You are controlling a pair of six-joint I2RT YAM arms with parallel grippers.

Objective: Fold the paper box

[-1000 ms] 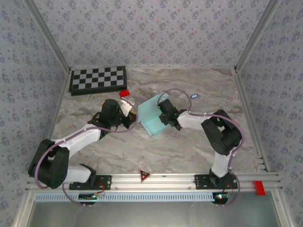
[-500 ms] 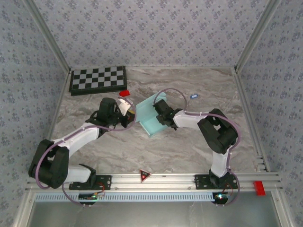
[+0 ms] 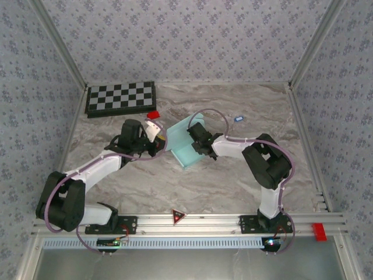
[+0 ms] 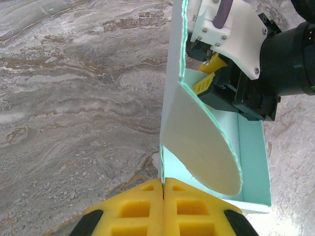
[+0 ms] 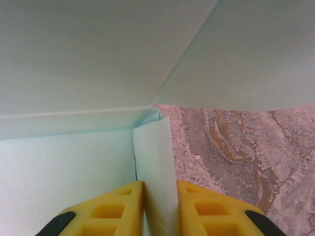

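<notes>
Grips the paper box (image 3: 182, 153) mid-table, near and right of the checkerboard (image 3: 120, 99), with left gripper (image 4: 162, 184) pressed together on a wall's edge. Has the right gripper (image 5: 159, 189) partly open around a flap.

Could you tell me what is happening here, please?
Two robot arms are folding a pale cyan paper box in the middle of the table. The left tool pinches one raised wall by its edge, and the right tool is partly open around a small flap at an inner corner. The box is only partly formed.
</notes>
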